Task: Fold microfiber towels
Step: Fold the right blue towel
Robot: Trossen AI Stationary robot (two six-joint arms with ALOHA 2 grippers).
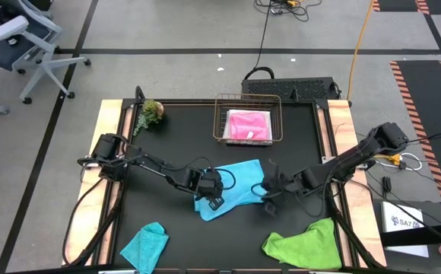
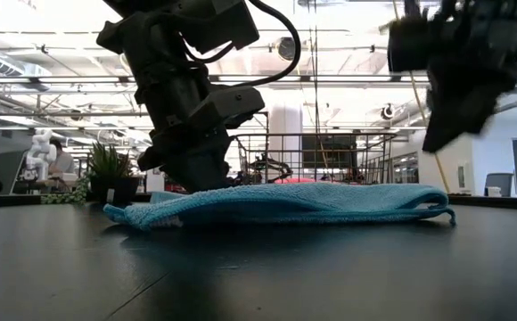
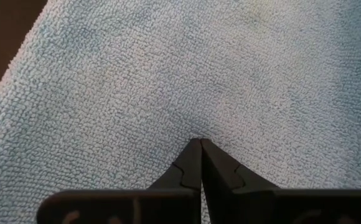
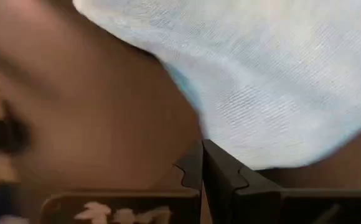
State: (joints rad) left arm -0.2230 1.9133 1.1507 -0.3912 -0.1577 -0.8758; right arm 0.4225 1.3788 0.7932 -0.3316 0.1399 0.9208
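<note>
Pressing down near the left end of the sky blue towel (image 1: 232,190), the left end effector (image 1: 211,199) has its two fingers closed together, tips touching the nap of the cloth; the left wrist view shows no fold of fabric pinched between them. That towel lies roughly flat in the middle of the black tabletop (image 1: 175,137), and in the low view it reads as a low, layered mound with the left end effector (image 2: 196,174) standing on its left part.

The right end effector (image 1: 269,207) is just off the towel's right edge, fingers closed and empty; in the low view it hangs above the cloth's right end, clear of the surface.

A hot pink towel (image 1: 249,125) sits folded inside the wire basket (image 1: 222,114) at the far side of the tabletop. A smaller teal towel (image 1: 146,245) lies crumpled near the front left corner, and a lime green towel (image 1: 304,243) lies bunched at the front right. A small green plant (image 1: 152,113) stands at the far left, well apart from the cloths.
</note>
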